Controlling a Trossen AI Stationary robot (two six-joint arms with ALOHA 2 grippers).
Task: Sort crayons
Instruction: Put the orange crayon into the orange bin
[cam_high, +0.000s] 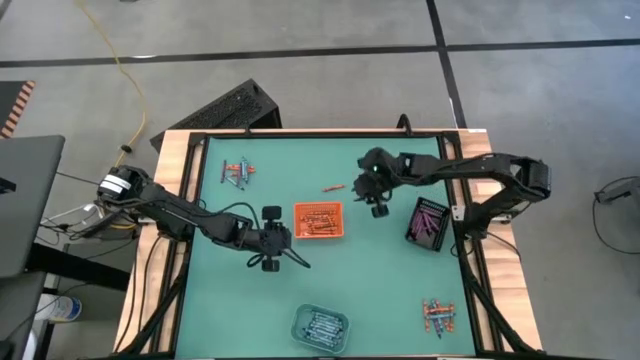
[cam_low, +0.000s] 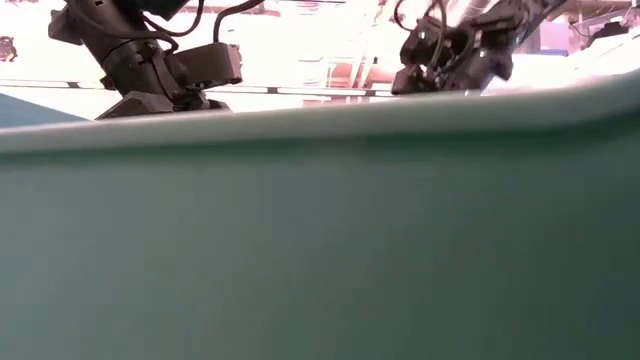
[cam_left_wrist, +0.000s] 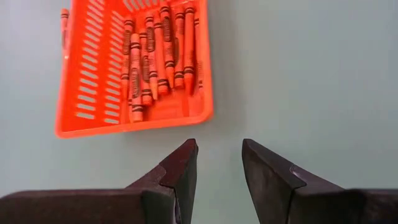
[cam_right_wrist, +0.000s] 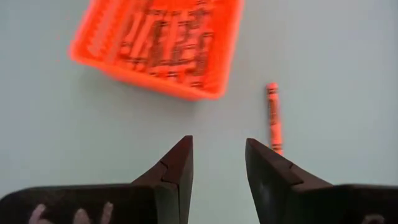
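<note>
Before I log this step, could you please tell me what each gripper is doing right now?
Left gripper: open, holding nothing, beside the orange tray.
Right gripper: open, empty, near a loose orange crayon.

I work at a green-topped table (cam_high: 260, 300) with a wooden rim, on grey concrete floor (cam_high: 330, 80) crossed by dark lines and a yellow cable (cam_high: 128, 75).

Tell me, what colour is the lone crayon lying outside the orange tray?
Orange-red, clearest in the right wrist view.
</note>
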